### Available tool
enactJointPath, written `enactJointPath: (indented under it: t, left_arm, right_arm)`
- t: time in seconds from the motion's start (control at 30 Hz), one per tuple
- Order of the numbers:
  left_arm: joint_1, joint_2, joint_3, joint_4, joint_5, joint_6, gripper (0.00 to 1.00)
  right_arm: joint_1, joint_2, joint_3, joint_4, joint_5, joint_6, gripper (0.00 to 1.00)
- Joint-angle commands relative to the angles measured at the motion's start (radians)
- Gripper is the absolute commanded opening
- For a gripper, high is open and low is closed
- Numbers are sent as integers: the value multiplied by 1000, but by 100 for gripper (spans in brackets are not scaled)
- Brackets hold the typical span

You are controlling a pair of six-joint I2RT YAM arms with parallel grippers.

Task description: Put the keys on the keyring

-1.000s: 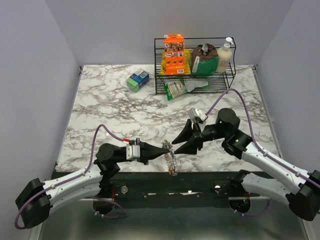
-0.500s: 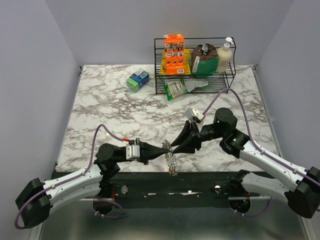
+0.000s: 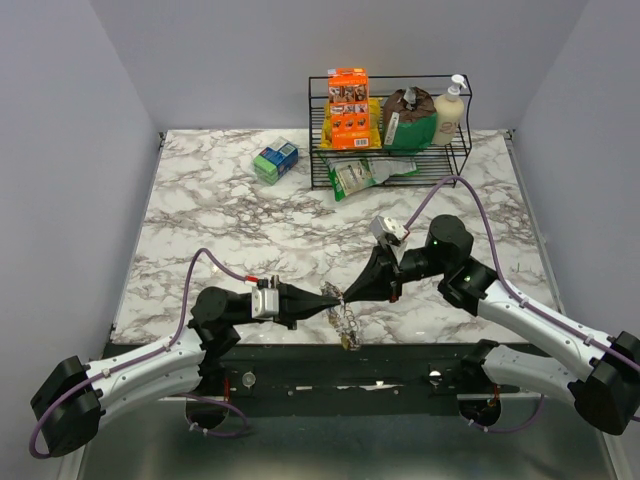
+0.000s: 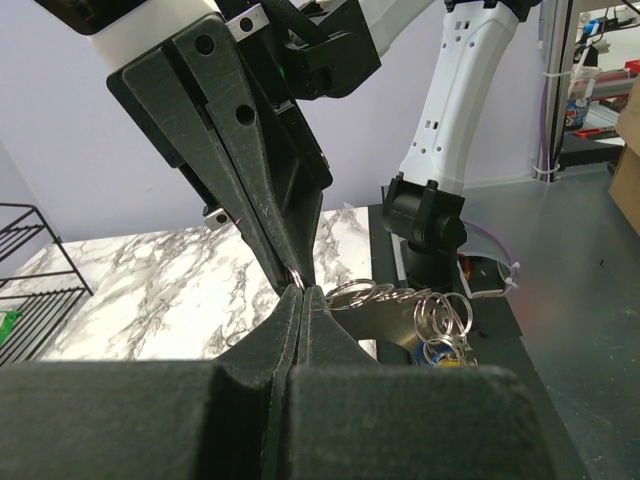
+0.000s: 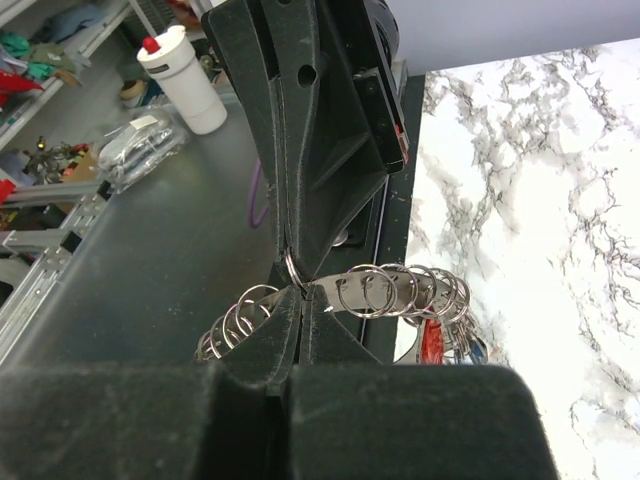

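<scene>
The keyring (image 3: 346, 324) is a silvery band strung with several small rings, hanging over the table's near edge between the two arms. My left gripper (image 3: 334, 296) is shut, pinching a small ring at the top of it. My right gripper (image 3: 350, 293) comes in from the right, shut on the same small ring, tip to tip with the left. In the right wrist view my right gripper (image 5: 301, 297) clamps the keyring (image 5: 400, 288) just below the left gripper (image 5: 287, 250). Keys with red (image 5: 432, 342) and blue (image 5: 476, 350) heads dangle from the rings. The left wrist view shows the left gripper (image 4: 300, 292) and the keyring (image 4: 400, 300).
A black wire rack (image 3: 466, 150) at the back right holds an orange box (image 3: 348, 108), bags and a pump bottle (image 3: 450, 110). A green-and-blue box (image 3: 275, 160) lies on the marble table (image 3: 220, 230) left of it. The arm bases sit below the near edge.
My right gripper has gone from open to shut on the keyring. The left gripper has stayed in place, shut.
</scene>
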Motion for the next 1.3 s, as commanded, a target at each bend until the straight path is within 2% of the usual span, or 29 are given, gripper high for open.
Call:
enactJointPath:
  t: [0.0, 0.1, 0.13, 0.27, 0.33, 0.37, 0.47, 0.73, 0.93, 1.03, 1.27]
  left_arm:
    - [-1, -7, 34, 27, 12, 24, 0]
    - [-1, -13, 54, -45, 15, 47, 0]
    - [-1, -13, 59, -83, 15, 54, 3]
    - [-1, -25, 94, -215, 17, 74, 30]
    - [-1, -33, 111, -287, 5, 82, 35]
    - [-1, -44, 117, -315, -6, 84, 42]
    - [-1, -67, 158, -468, -49, 123, 50]
    - [-1, -53, 332, -867, -158, 202, 57]
    - [-1, 76, 493, -1125, -172, 225, 57]
    - [-1, 125, 531, -1183, -147, 249, 56]
    - [-1, 182, 559, -1206, -110, 272, 55]
  right_arm:
    - [9, 8, 15, 19, 9, 14, 1]
    - [9, 5, 21, 4, 19, 0, 0]
    - [9, 4, 23, -18, 27, -8, 1]
    - [8, -1, 36, -90, 58, -71, 1]
    - [9, -4, 44, -127, 78, -86, 1]
    - [9, -4, 46, -138, 84, -101, 1]
    - [7, -4, 55, -190, 113, -131, 1]
    - [9, 16, 86, -358, 220, -197, 0]
    - [9, 21, 95, -398, 277, -229, 1]
    - [12, 27, 93, -412, 306, -233, 1]
    - [27, 51, 89, -428, 343, -238, 1]
